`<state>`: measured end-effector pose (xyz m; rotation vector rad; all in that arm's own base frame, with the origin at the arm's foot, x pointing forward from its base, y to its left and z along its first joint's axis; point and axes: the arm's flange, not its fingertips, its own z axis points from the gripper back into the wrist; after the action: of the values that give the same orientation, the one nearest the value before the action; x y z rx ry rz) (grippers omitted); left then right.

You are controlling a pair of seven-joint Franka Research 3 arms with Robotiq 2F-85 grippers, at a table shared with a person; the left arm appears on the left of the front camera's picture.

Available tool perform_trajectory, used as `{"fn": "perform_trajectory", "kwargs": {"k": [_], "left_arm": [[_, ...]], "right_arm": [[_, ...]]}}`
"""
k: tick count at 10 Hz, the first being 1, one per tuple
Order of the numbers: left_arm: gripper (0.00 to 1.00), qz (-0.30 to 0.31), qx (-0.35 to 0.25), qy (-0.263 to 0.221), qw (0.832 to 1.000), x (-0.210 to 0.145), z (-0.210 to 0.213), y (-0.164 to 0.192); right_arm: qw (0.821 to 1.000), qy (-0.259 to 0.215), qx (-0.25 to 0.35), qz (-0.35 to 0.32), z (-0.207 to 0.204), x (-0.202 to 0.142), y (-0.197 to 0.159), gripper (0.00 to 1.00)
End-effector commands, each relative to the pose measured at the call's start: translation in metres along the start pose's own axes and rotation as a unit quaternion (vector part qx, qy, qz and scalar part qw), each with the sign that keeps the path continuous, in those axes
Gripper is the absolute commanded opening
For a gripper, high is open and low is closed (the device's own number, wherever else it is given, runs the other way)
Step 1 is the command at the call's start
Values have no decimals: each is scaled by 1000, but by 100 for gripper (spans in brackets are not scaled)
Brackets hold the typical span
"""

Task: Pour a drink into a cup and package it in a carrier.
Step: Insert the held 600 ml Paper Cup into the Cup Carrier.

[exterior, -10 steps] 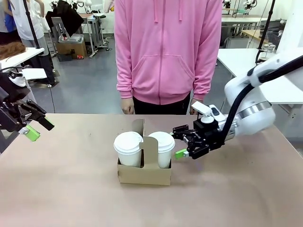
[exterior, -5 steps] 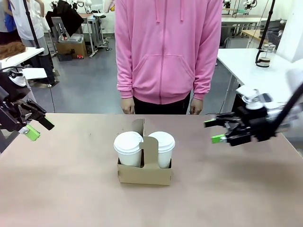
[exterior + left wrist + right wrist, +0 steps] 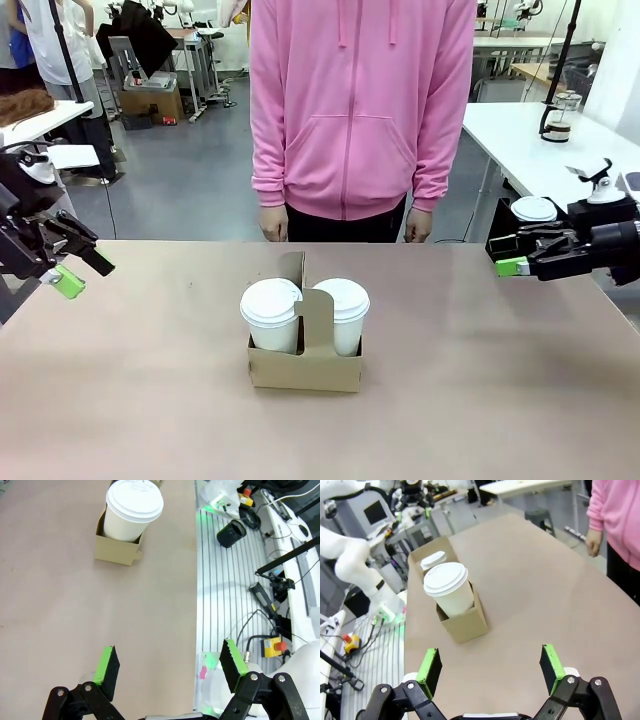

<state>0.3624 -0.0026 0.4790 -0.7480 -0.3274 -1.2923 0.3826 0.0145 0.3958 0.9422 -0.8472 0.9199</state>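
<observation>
Both pincers stand released and empty. Right gripper (image 3: 522, 254) hangs at the far right edge of the table (image 3: 150, 400), jaws spread and pointing left toward the middle; left gripper (image 3: 78, 266) hovers at the far left edge, jaws likewise spread, well apart from everything.

Largest thing on the table is the carrier (image 3: 305, 366), a low brown cardboard box standing upright near the centre, slightly toward the near side, its handle (image 3: 316, 318) rising between the two slots. Its long axis runs left to right across the table. A person in a pink hoodie (image 3: 360, 110) stands at the far side just behind it, hands down at the table edge.

Each slot holds a lidded white cup: the left cup (image 3: 271, 314) and the right cup (image 3: 341, 314), both upright and seated. The right wrist view looks along the carrier's length, one cup (image 3: 448, 591) in front of the other. No jug or drink can be made out on this table.

By my judgement the pouring and packing are done. Should anything follow, it would be a lift by the handle, which lies well to the left of the right gripper and well to the right of the left one; the right looks slightly nearer, though neither is close
</observation>
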Motion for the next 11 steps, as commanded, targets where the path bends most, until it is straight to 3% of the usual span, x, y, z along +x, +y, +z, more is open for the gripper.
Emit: {"fn": "perform_trajectory", "kwargs": {"k": [1, 11], "left_arm": [[100, -5, -2, 0, 1000, -1, 1, -1], [100, -5, -2, 0, 1000, -1, 1, -1]], "right_arm": [[1000, -1, 2, 15, 0, 2, 1, 100], [1000, -1, 2, 15, 0, 2, 1, 100]]}}
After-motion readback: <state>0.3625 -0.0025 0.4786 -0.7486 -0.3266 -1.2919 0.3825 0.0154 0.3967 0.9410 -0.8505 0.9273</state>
